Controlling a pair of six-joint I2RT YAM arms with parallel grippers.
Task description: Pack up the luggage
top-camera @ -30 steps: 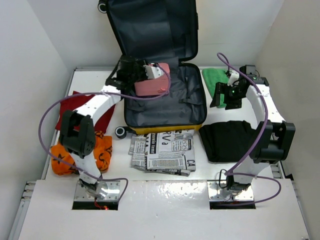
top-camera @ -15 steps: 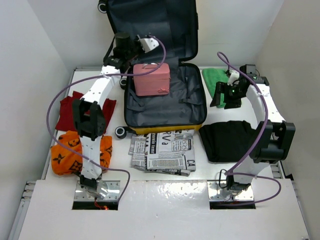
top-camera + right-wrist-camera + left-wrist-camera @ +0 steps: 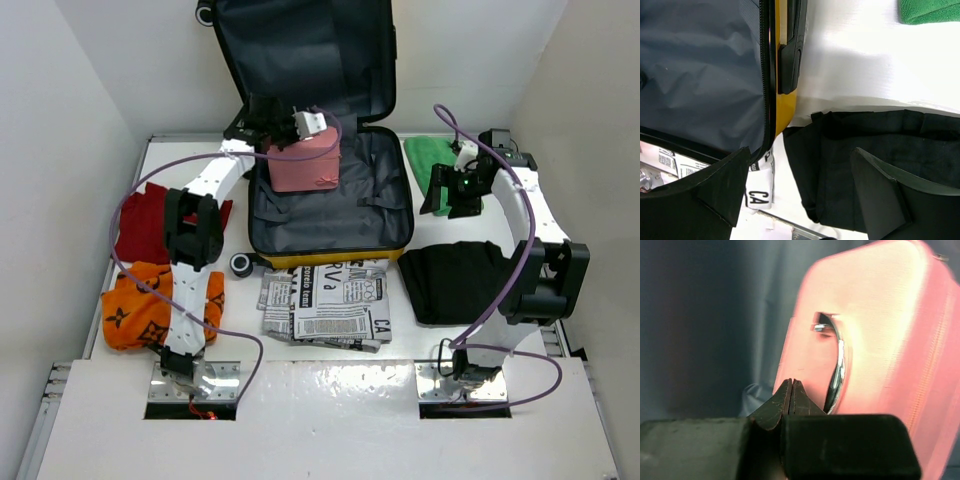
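The luggage (image 3: pixel 330 215), a yellow suitcase with dark grey lining, lies open with its lid (image 3: pixel 305 50) upright at the back. A pink box-shaped case (image 3: pixel 305 165) stands in its back left corner. My left gripper (image 3: pixel 305 130) hangs just above that case, shut, with nothing held. In the left wrist view its closed tips (image 3: pixel 791 386) sit beside the case's metal handle (image 3: pixel 840 365). My right gripper (image 3: pixel 440 198) is open over the table by the suitcase's right wall (image 3: pixel 786 95), next to a black garment (image 3: pixel 880 145).
A folded newspaper (image 3: pixel 320 305) lies in front of the suitcase, with one of the suitcase's black wheels (image 3: pixel 241 263) to its left. Red cloth (image 3: pixel 140 225) and orange patterned cloth (image 3: pixel 135 310) lie at the left. A green cloth (image 3: pixel 425 152) sits at the back right, the black garment (image 3: pixel 455 280) at the right.
My left gripper let go of the pink case, lifted off and shut. It has since come back down toward the case's top. The right arm stayed put.
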